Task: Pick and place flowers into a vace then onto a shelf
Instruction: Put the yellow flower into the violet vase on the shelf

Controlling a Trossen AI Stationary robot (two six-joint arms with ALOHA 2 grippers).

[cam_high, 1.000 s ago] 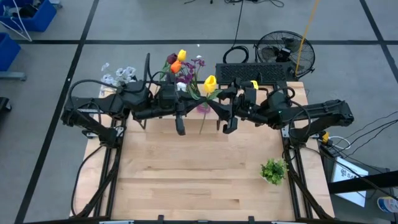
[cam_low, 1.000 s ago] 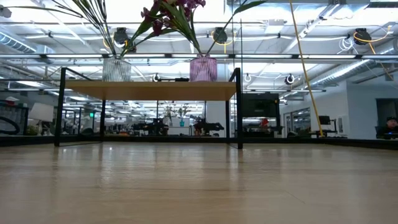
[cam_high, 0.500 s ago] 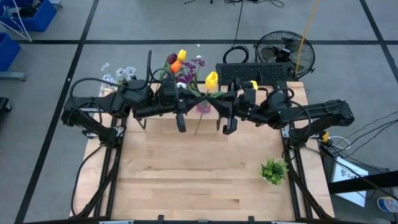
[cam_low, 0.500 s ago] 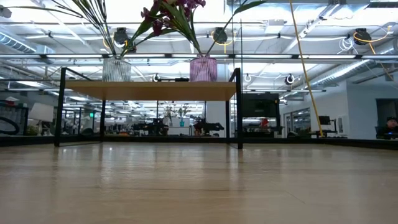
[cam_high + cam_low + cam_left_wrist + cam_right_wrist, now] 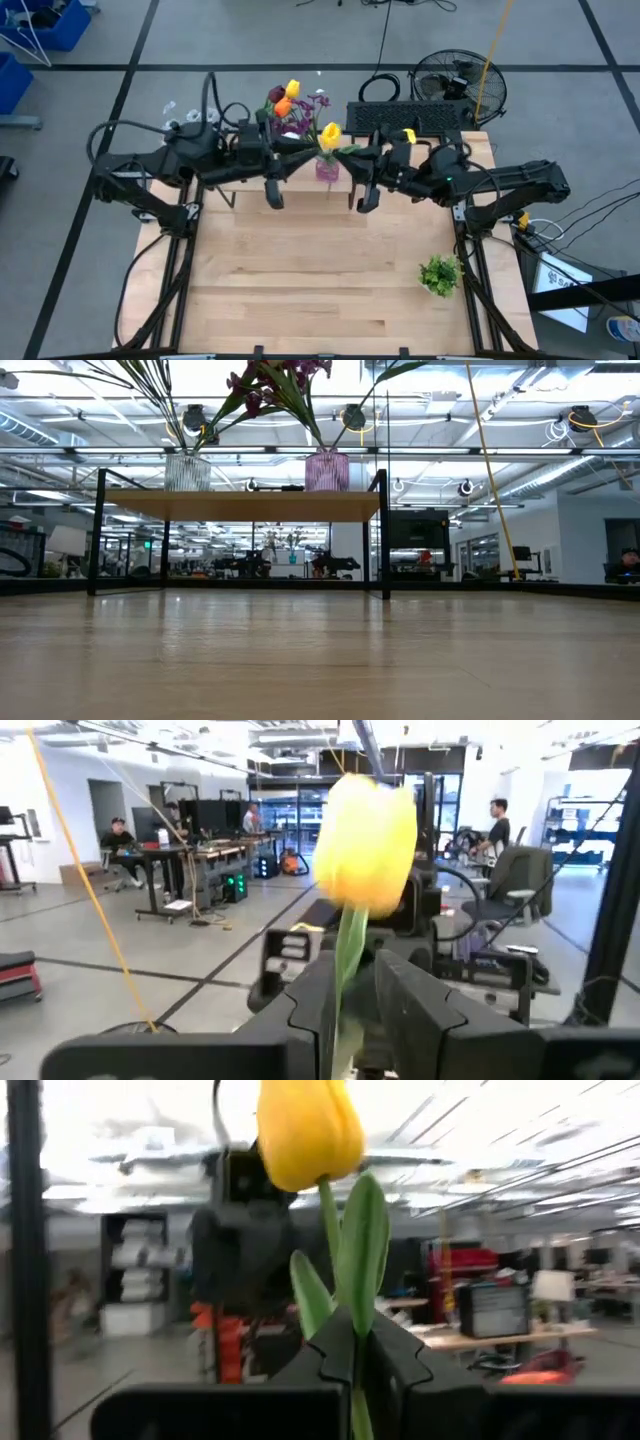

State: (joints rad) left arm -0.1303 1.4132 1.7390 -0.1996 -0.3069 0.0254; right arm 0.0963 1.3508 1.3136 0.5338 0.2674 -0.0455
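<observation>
A yellow tulip [image 5: 329,135] on a green stem hangs in the air between my two grippers, above the pink vase [image 5: 327,170]. My right gripper [image 5: 347,155] is shut on its stem. My left gripper [image 5: 305,152] is open, with a finger on either side of the stem [image 5: 346,960]; I cannot tell whether they touch it. The pink vase [image 5: 327,470] and a clear vase [image 5: 187,472] stand on the shelf [image 5: 240,505], each holding flowers [image 5: 285,100]. The low view shows neither gripper. My right gripper pinches the tulip's green stem [image 5: 356,1342] between its two fingers, just below the leaves. The fingers come level from the table's right side and lie across the stem. The tulip is lifted clear and stands upright, head above the fingers, and the stem runs on below them.
A short leafy green tuft [image 5: 440,273] lies on the table near its right edge. Behind the table's far edge are a black box [image 5: 405,115] and a fan [image 5: 455,85]. The near half of the wooden tabletop [image 5: 320,290] is bare. People sit and stand in the room beyond.
My left arm has drawn back only slightly toward the table's left edge. The tulip's stem slanted down toward the near edge a second ago. It has now swung upright, and its head has shifted slightly left, over the pink vase. My right arm has kept its place.
</observation>
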